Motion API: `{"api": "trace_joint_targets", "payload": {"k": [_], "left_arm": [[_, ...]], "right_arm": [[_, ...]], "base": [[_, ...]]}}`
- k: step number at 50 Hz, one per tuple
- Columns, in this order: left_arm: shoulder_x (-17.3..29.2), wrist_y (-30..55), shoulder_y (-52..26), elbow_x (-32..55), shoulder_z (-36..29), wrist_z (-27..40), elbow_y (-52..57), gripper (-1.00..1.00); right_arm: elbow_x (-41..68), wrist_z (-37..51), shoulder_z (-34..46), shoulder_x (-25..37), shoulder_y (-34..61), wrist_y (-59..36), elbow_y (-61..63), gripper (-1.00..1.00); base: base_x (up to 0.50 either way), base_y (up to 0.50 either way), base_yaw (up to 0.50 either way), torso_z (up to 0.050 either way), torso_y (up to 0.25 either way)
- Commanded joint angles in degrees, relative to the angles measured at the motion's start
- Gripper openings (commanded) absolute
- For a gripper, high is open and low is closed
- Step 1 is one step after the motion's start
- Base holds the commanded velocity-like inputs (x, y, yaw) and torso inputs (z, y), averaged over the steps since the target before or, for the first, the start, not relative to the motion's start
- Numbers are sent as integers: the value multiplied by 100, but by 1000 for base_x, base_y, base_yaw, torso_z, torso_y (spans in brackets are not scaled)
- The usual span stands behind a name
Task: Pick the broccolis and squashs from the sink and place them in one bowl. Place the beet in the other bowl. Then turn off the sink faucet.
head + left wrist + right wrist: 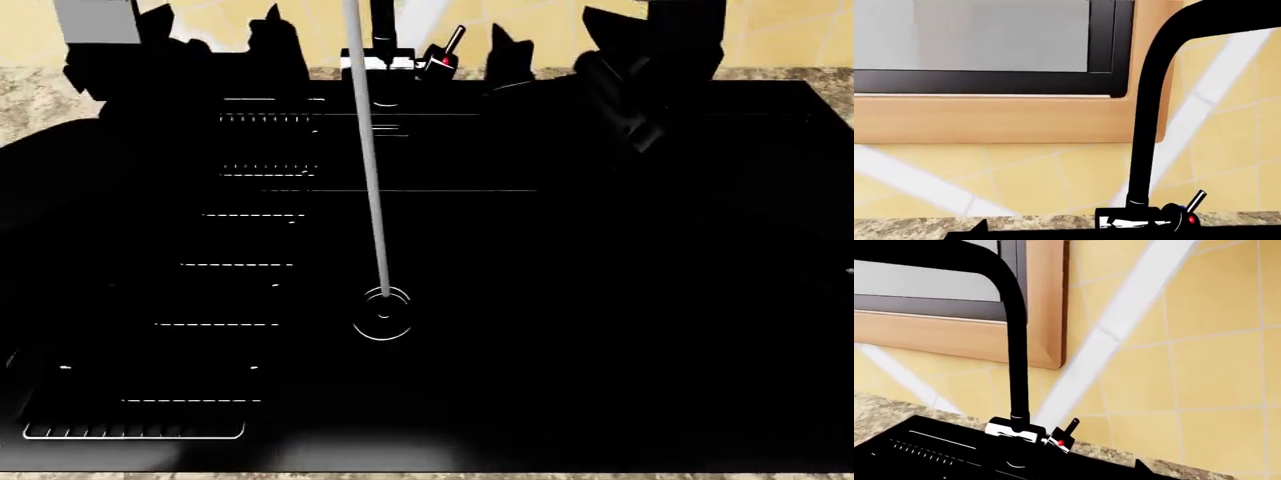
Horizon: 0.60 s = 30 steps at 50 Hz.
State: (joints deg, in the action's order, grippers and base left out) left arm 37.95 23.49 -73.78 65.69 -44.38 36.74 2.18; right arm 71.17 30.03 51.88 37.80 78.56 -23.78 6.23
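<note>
The black sink (561, 300) fills the head view, and I see no broccolis, squashs, beet or bowls in any view. The sink faucet (1142, 150) (1016, 365) rises from its shiny base (384, 63). Its red-marked lever (449, 48) (1195, 202) (1069, 427) slants up beside the base. Water (371, 180) streams down to the drain ring (383, 318). My left gripper (216, 30) (1067, 232) hovers open left of the faucet base. On the other side of the lever my right gripper (550, 35) (1067, 475) is open too. Both are dark silhouettes, holding nothing.
Speckled granite counter (40, 100) (914, 225) frames the sink at the back. Behind it stands a yellow tiled wall (1201, 365) with a wood-trimmed dark window (987, 45). Ridged drainer lines (240, 215) run down the sink's left part.
</note>
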Motion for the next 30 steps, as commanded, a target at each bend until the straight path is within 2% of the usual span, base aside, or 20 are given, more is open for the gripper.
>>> {"api": "trace_joint_targets", "payload": {"k": [1, 6, 11, 14, 16, 20, 23, 30], "left_arm": [[-1001, -349, -607, -1125, -399, -591, -2252, 100], [-1686, -852, -849, -1455, -418, -990, -3834, 100], [-2249, -1362, -1093, -1692, -397, -1317, -5287, 100], [-2636, -1790, -1327, -1844, -376, -1600, -6417, 100], [-3004, -2206, -1573, -1944, -344, -1917, -7536, 100], [-3023, -2156, -1506, -2186, 12, -1973, -7713, 100], [-3001, -2095, -1458, -2661, 424, -1905, -7715, 100], [-3049, -1776, -1356, -4135, 1859, -2223, -7716, 100]], "right_arm": [[-670, -909, 153, -897, 423, 334, -2077, 100], [-926, -1507, 187, -1396, 554, 699, -3338, 100], [-1260, -2219, 236, -2149, 818, 1233, -5149, 100], [-1436, -2830, 222, -2791, 1083, 1722, -6697, 100], [-1608, -3283, 256, -3298, 1341, 2167, -7938, 100], [-1972, -3208, -48, -3375, 1328, 2189, -8119, 100], [-2524, -3136, -557, -3382, 1256, 2021, -8120, 100], [-4613, -3235, -2578, -3496, 1078, 1573, -8121, 100]], "base": [[0, 0, 0, 0, 0], [0, 0, 0, 0, 0], [0, 0, 0, 0, 0], [0, 0, 0, 0, 0], [0, 0, 0, 0, 0], [0, 0, 0, 0, 0], [0, 0, 0, 0, 0], [0, 0, 0, 0, 0]]}}
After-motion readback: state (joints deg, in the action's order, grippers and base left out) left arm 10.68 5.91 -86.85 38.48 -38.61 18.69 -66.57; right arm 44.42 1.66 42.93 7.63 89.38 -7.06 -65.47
